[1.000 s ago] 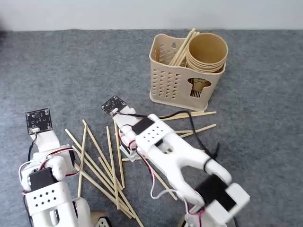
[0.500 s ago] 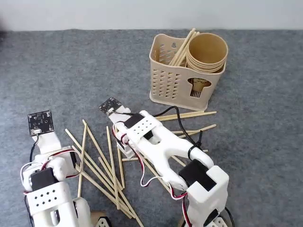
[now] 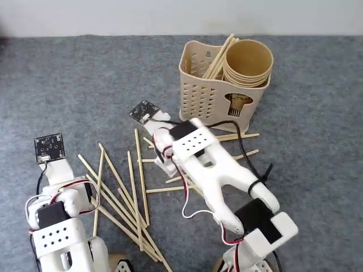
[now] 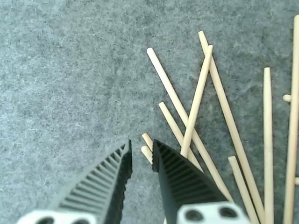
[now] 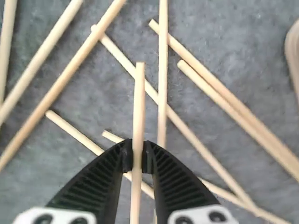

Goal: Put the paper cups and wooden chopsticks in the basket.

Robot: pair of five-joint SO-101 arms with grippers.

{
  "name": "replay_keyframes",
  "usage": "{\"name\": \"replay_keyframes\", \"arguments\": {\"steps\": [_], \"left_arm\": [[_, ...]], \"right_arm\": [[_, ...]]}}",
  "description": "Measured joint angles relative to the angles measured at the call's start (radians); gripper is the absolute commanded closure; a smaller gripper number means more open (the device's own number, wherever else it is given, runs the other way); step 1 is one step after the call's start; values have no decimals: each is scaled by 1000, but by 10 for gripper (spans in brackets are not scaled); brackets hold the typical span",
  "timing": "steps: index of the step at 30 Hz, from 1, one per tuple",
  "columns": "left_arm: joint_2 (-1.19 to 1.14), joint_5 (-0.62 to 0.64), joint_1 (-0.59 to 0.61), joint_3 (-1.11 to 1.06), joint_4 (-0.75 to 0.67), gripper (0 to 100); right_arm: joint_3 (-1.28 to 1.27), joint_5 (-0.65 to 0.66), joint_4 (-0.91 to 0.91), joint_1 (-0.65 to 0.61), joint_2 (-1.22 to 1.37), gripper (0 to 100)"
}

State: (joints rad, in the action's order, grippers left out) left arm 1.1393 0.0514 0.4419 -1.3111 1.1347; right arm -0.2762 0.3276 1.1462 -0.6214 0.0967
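A beige slotted basket [image 3: 205,95] at the back holds stacked paper cups [image 3: 248,59] and a few wooden chopsticks [image 3: 218,55]. Many loose chopsticks [image 3: 118,192] lie scattered on the grey carpet. My right gripper [image 5: 138,157] is shut on one chopstick [image 5: 138,107], held lengthwise between the fingers above several crossed sticks. In the high view the right gripper [image 3: 161,160] hangs over the pile, a short way in front of the basket. My left gripper [image 4: 141,145] stands slightly open with nothing in it, at the ends of some chopsticks [image 4: 184,121]; in the high view the left gripper [image 3: 57,167] sits at the front left.
More chopsticks [image 3: 229,137] lie just in front of the basket. The right arm's black cable [image 3: 238,161] trails over them. Bare grey carpet [image 3: 85,85] stretches to the back left, and more lies to the right of the basket.
The right arm has moved a little to the back, toward the basket, with its gripper shut on a chopstick. The left arm has stayed where it was.
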Motion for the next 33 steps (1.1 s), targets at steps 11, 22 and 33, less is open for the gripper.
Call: {"name": "replay_keyframes", "arguments": {"steps": [11,22,33], "left_arm": [[0,0,0,0,0,928],[0,0,0,-17,-23,928],[0,0,0,-17,-23,928]], "right_arm": [[26,89,-172,8,117,987],[206,44,-147,8,269,894],[350,18,43,8,276,892]]}}
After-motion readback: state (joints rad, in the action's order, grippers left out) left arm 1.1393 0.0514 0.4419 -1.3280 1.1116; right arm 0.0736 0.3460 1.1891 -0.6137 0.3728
